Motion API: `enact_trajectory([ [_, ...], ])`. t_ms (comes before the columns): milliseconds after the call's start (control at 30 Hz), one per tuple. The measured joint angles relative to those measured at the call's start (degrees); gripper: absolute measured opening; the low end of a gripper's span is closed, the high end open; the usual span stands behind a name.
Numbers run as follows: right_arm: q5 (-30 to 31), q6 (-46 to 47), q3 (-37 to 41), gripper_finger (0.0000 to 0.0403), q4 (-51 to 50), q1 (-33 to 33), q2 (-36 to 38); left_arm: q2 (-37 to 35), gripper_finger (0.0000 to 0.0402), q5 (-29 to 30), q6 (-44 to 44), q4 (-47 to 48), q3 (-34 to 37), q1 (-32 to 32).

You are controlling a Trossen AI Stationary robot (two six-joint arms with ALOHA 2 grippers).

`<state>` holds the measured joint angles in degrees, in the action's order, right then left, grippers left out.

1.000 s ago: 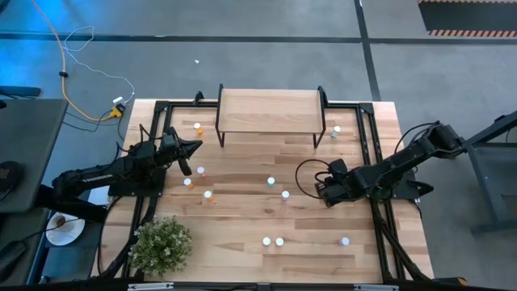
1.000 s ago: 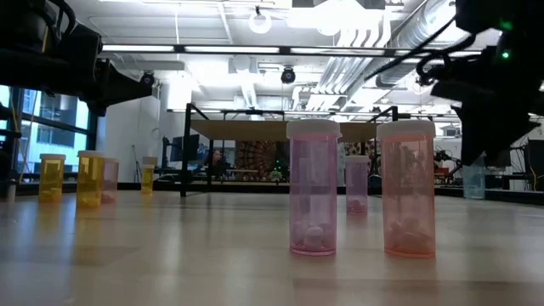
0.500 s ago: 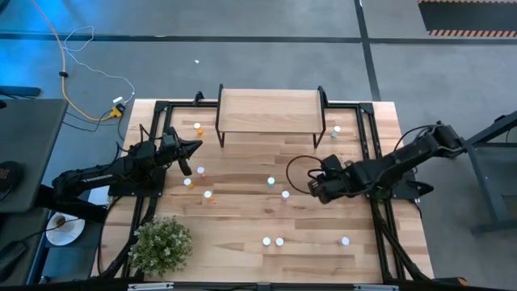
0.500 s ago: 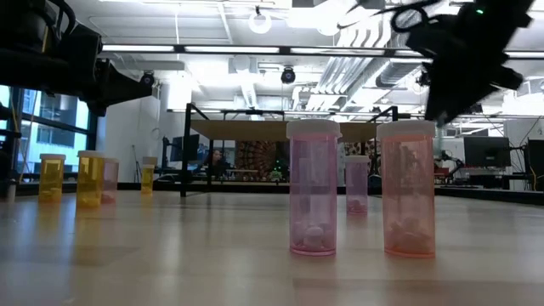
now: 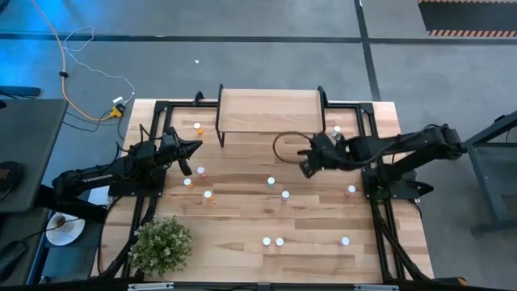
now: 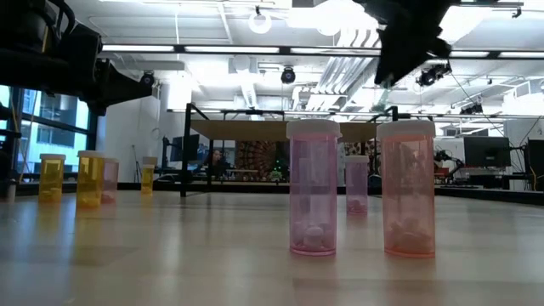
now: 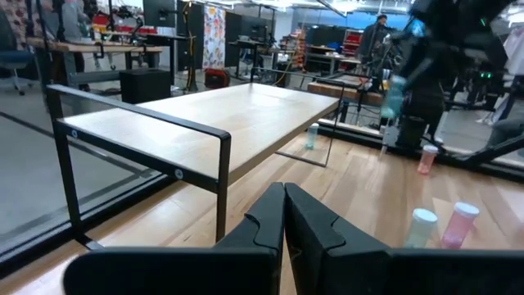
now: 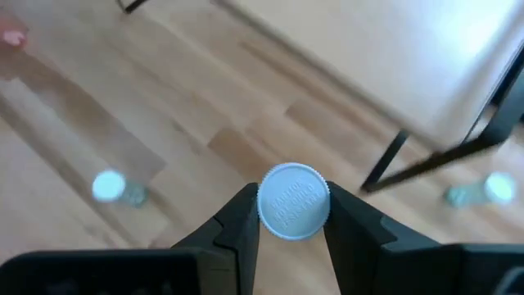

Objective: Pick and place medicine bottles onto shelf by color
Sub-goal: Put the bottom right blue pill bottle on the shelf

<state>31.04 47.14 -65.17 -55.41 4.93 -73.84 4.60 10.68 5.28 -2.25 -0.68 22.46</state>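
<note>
My right gripper is above the table, in front of the shelf's right end, shut on a pale green medicine bottle with a white cap. It shows as a dark shape at the top of the low view. The light-wood shelf stands on black legs at the table's far middle. My left gripper is shut and empty near the shelf's left end. Several white-capped bottles stand upright on the table, among them orange ones and pink ones. My right gripper pinches the bottle at its capped top between its two fingers, one on each side of the cap. The fingers come from above and point down. The bottle hangs upright below them, clear of the table.
Bottles stand left of centre, at the centre, near the front edge and right of the shelf. A pink one stands by the right arm. A potted plant sits at the near left corner.
My right gripper has risen and gone from the table's right middle toward the far edge and left, toward the shelf. A pink bottle now shows where the arm was. My left arm has kept still.
</note>
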Motion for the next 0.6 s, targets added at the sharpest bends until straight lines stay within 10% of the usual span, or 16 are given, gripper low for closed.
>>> enact_trajectory([
  [600, -10.75, -29.84, -12.22, 0.0103, 1.21, -28.81, 0.0, 0.0, 0.0, -0.02, -0.96, 0.0, 0.0, 0.0],
])
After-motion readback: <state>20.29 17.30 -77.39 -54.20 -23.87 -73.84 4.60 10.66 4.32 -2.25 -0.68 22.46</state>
